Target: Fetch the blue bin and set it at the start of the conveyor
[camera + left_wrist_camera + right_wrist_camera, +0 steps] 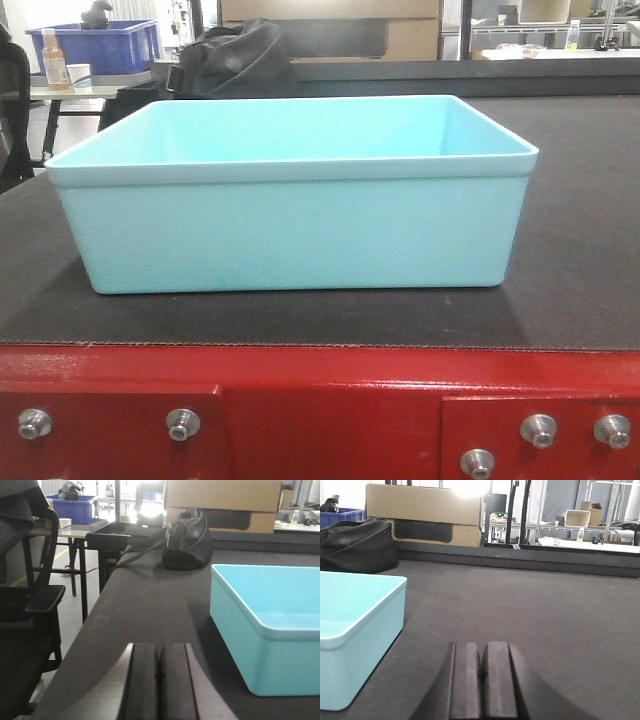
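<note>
In the front-facing view, the pale turquoise rectangular plastic bin (290, 195) sits upright and open-topped on the dark grey textured conveyor belt (580, 260), close to the belt's near edge. Its long axis runs from 9 o'clock to 3 o'clock, with one long wall facing the camera. Below, at 6 o'clock, the glossy red metal frame (320, 415) edges the belt, studded with silver hex bolts (182, 424). At 11 o'clock in the background stands a dark royal-blue plastic bin (100, 45) on a table, and a black fabric bag (240, 58) lies at the belt's far side, at 12 o'clock.

From the left wrist view, the left gripper (159, 680) sits at 6 o'clock with its black pads pressed together, holding nothing. The turquoise bin (270, 630) rests on the belt at 3 o'clock, just beside the gripper but apart from it. The black bag (189, 540) lies at 12 o'clock.

From the right wrist view, the right gripper (482, 682) is at 6 o'clock, its pads likewise pressed together and empty. The bin (355, 630) lies at 9 o'clock, apart from the gripper, with bare belt (545, 615) stretching away towards 12 o'clock.
</note>
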